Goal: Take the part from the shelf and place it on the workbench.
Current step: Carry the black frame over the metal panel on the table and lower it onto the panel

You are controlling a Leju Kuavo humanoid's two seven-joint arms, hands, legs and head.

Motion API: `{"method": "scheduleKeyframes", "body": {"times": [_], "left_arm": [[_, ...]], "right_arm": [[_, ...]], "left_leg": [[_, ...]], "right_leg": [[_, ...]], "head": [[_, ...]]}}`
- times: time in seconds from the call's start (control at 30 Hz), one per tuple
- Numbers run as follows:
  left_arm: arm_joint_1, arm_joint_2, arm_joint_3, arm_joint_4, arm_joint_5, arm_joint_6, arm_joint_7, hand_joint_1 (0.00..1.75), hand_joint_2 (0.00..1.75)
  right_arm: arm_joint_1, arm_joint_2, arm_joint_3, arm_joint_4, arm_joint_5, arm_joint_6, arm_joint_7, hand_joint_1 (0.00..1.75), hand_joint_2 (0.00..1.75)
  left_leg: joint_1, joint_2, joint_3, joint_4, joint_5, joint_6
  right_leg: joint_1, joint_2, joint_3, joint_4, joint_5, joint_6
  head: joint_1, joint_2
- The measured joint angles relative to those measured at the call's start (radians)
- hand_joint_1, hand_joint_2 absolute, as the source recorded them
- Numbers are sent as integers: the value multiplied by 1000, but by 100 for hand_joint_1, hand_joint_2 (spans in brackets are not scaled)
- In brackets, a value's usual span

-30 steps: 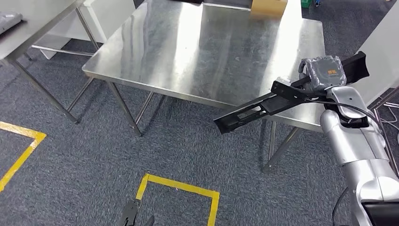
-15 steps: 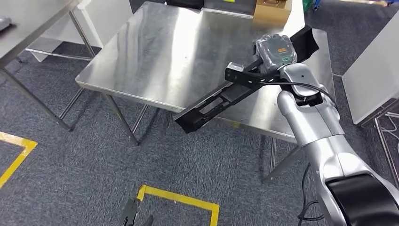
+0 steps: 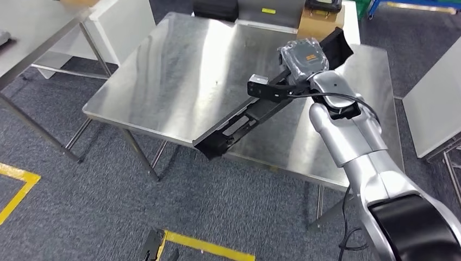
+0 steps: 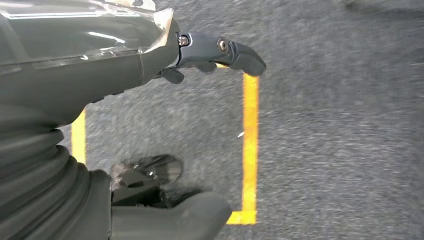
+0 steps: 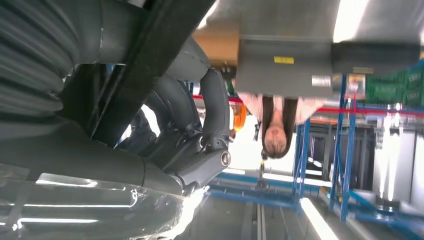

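The right hand (image 3: pixel 305 57) grips a long black part (image 3: pixel 255 111) near its far end, holding it aslant above the steel bench (image 3: pixel 179 81), the free end dipping toward the bench's near edge and overhanging it slightly (whether that end touches the steel cannot be told). In the right wrist view the dark fingers (image 5: pixel 212 110) curl round the part's black bar, with a person standing in the background beyond the bench. The left hand (image 4: pixel 150 55) hangs over grey carpet marked with yellow tape (image 4: pixel 250 145), its fingers loosely extended and holding nothing.
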Motion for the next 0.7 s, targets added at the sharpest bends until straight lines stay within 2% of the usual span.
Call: {"method": "scheduleKeyframes", "body": {"times": [0.07, 0.1, 0.13, 0.17, 0.2, 0.23, 0.27, 0.3, 0.33, 0.37, 0.47, 0.5, 0.53, 0.6, 0.63, 0.67, 0.7], "left_arm": [[-1, 1, 1, 0, 0, 0, -1, 0, 175], [0, 2, 1, 0, 0, 0, -1, 0, 175], [0, 3, 2, 0, 0, -1, -2, 0, 175], [1, 3, 2, 0, -1, -1, -4, 0, 175], [1, 3, 2, 0, -1, -2, -7, 0, 175], [1, 4, 2, 0, -1, -4, -14, 0, 175], [3, 3, 2, 0, -2, -7, -25, 0, 175], [3, 3, 3, 0, -2, -8, -38, 0, 175], [4, 2, 3, 0, -3, -7, -51, 0, 175], [5, 2, 4, 0, -5, -2, -64, 0, 175], [4, 0, 7, 0, -7, 25, -95, 0, 175], [4, -1, 10, 0, -7, 37, -104, 0, 175], [3, -1, 14, 0, -7, 48, -114, 0, 175], [7, -1, 21, 0, -6, 62, -125, 0, 175], [10, -2, 24, 0, -6, 65, -129, 0, 175], [13, -2, 26, 0, -6, 67, -131, 0, 175], [16, -2, 27, 0, -5, 68, -133, 0, 175]], "right_arm": [[-10, 14, 7, 5, 3, 2, -4, 152, 175], [-11, 21, 13, 8, 5, 3, -6, 152, 175], [-9, 27, 19, 12, 7, 3, -7, 152, 175], [-5, 32, 24, 16, 9, 2, -6, 152, 175], [-2, 37, 28, 19, 10, 1, -4, 152, 175], [1, 40, 32, 23, 12, -2, -1, 152, 175], [3, 42, 35, 27, 14, -6, 3, 152, 175], [3, 42, 39, 32, 15, -12, 7, 152, 175], [3, 41, 42, 36, 17, -18, 10, 152, 175], [2, 37, 43, 40, 15, -25, 13, 152, 175], [-7, 14, 34, 45, -15, -51, 21, 152, 175], [-13, 4, 25, 47, -33, -64, 23, 152, 175], [-19, -8, 11, 52, -52, -77, 23, 152, 175], [-28, -35, -19, 69, -84, -93, 20, 152, 175], [-29, -47, -32, 78, -93, -96, 18, 152, 175], [-29, -59, -43, 88, -99, -96, 15, 152, 175], [-30, -68, -53, 95, -102, -96, 12, 152, 175]], "left_leg": [[12, 5, -84, 125, -33, -16], [19, 7, -128, 173, -57, -25], [26, 9, -162, 194, -77, -32], [32, 12, -180, 186, -81, -38], [38, 15, -184, 147, -62, -44], [43, 18, -177, 86, -14, -49], [48, 21, -169, 13, 56, -53], [51, 23, -158, -41, 113, -51], [52, 24, -155, -75, 154, -48], [48, 23, -156, -85, 170, -40], [36, 17, -155, -77, 157, -11], [34, 15, -152, -78, 154, -2], [32, 14, -149, -80, 150, 6], [27, 8, -141, -80, 140, 18], [24, 5, -136, -80, 134, 22], [21, 1, -129, -80, 129, 25], [17, -1, -120, -80, 123, 27]], "right_leg": [[-1, 2, 25, -1, -20, -8], [-2, 4, 37, -1, -31, -7], [-4, 6, 51, -1, -43, -4], [-7, 7, 66, 0, -55, 1], [-10, 8, 83, 1, -68, 7], [-14, 8, 100, 2, -82, 15], [-14, 9, 116, 5, -97, 23], [-13, 9, 123, 8, -111, 32], [-9, 8, 124, 10, -124, 40], [-7, 8, 122, 10, -133, 47], [-10, 4, 114, 19, -156, 66], [-11, 3, 99, 54, -173, 66], [-13, 2, 67, 114, -198, 62], [-10, 2, -27, 270, -251, 53], [-7, 2, -67, 323, -260, 53], [-4, 2, -91, 337, -248, 58], [-1, 2, -94, 306, -215, 66]], "head": [[-2, 0], [-2, 0], [-3, 0], [-3, 0], [-3, 0], [-3, 0], [-5, 0], [-8, 0], [-8, 0], [-8, 0], [-4, 0], [-4, 0], [-4, 0], [-3, 0], [-3, 0], [-3, 0], [-3, 0]]}}
